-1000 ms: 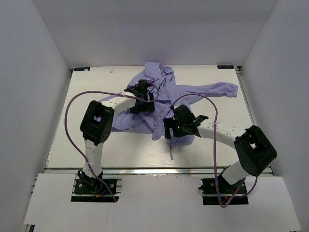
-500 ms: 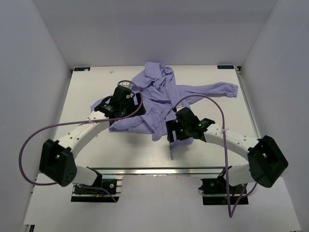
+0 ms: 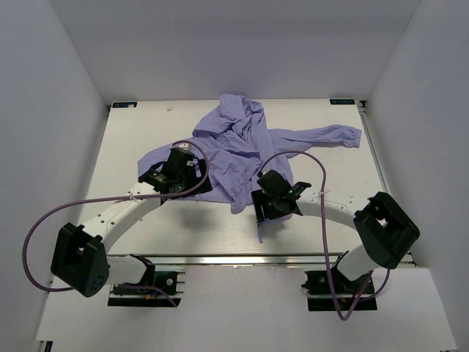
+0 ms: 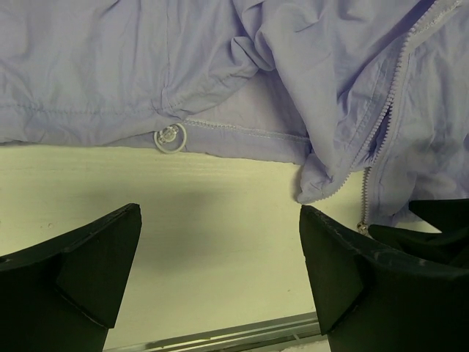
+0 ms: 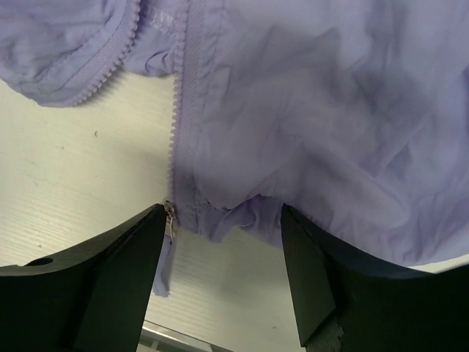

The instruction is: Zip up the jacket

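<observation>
Lavender jacket: crumpled on the far middle of the table, front unzipped.
sleeve: stretched flat toward the far right corner.
table: pale top with a faint grain, white walls on three sides.
right gripper: low at the jacket's near hem. Jaws apart in the wrist view, with the hem corner lying between the fingers and not pinched.
left gripper: at the jacket's near left edge. Jaws spread wide and holding nothing. In the wrist view bare table lies between the fingers and the hem is just beyond them.
zipper: two rows of teeth, not joined. In the right wrist view one row runs straight down to the hem and the other curls off to the upper left.
pull: small metal tab at the lower end of the straight row, right against the inner face of the finger on the left of that view.
strip: thin lavender tail trailing from the hem toward the near edge of the table.
ring: small pale round fitting on the hem seam, beyond the left gripper's gap.
cables: purple, one looping out from each arm.
</observation>
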Motion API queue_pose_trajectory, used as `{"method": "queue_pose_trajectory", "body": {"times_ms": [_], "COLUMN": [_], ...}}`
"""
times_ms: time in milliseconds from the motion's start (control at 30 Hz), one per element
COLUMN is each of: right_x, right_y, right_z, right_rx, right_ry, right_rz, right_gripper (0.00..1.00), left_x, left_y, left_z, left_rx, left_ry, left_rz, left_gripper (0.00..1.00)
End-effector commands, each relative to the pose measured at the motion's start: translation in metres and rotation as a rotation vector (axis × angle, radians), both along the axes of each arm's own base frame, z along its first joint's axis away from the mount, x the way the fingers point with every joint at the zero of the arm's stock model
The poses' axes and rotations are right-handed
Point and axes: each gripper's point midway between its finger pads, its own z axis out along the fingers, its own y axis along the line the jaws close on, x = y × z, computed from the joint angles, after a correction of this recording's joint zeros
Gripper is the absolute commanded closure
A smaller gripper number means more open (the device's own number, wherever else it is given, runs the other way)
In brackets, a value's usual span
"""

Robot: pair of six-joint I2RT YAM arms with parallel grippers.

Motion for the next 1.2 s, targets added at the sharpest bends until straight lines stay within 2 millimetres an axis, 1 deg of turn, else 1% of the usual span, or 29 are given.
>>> {"method": "queue_pose_trajectory", "body": {"times_ms": [0,100,167,267,333,467,533,633,733,867,1000,1167], "right_x": [-0.002,-0.003,-0.002,-0.002,-0.001,-0.003,-0.004,-0.006,-0.005,-0.004,-0.002,-0.003], "right_y": [0.004,0.003,-0.002,-0.006,-0.009,-0.012,-0.011,-0.007,0.002,0.011,0.015,0.016], "right_z": [-0.004,-0.011,-0.016,-0.023,-0.025,-0.031,-0.033,-0.031,-0.019,-0.006,0.003,0.006], "right_rx": [-0.008,-0.037,-0.07,-0.09,-0.099,-0.12,-0.12,-0.102,-0.046,0.011,0.033,0.039], "right_ry": [-0.023,-0.022,-0.029,-0.024,-0.022,-0.012,-0.004,0.006,-0.002,-0.017,-0.021,-0.014], "right_rz": [-0.013,-0.037,-0.063,-0.108,-0.139,-0.151,-0.147,-0.126,-0.107,-0.098,-0.104,-0.116], "right_gripper": [0.31,0.31,0.32,0.36,0.41,0.48,0.45,0.44,0.41,0.41,0.4,0.38], "left_x": [0.004,0.006,0.005,0.004,0.003,0.002,0.002,0.003,0.002,0.002,0.001,0.0], "left_y": [0.0,-0.001,0.001,0.003,0.005,0.008,0.008,0.007,0.007,0.005,0.004,0.002], "left_z": [0.013,0.014,0.014,0.014,0.014,0.015,0.015,0.016,0.018,0.021,0.025,0.027], "left_rx": [-0.012,-0.012,-0.007,0.001,0.007,0.013,0.013,0.009,0.004,-0.008,-0.024,-0.036], "left_ry": [-0.038,-0.038,-0.038,-0.039,-0.036,-0.04,-0.04,-0.044,-0.047,-0.062,-0.076,-0.077], "left_rz": [0.016,0.016,0.02,0.028,0.033,0.046,0.046,0.043,0.039,0.031,0.024,0.012], "left_gripper": [0.02,0.02,0.02,0.02,0.02,0.02,0.02,0.02,0.02,0.02,0.02,0.02]}}
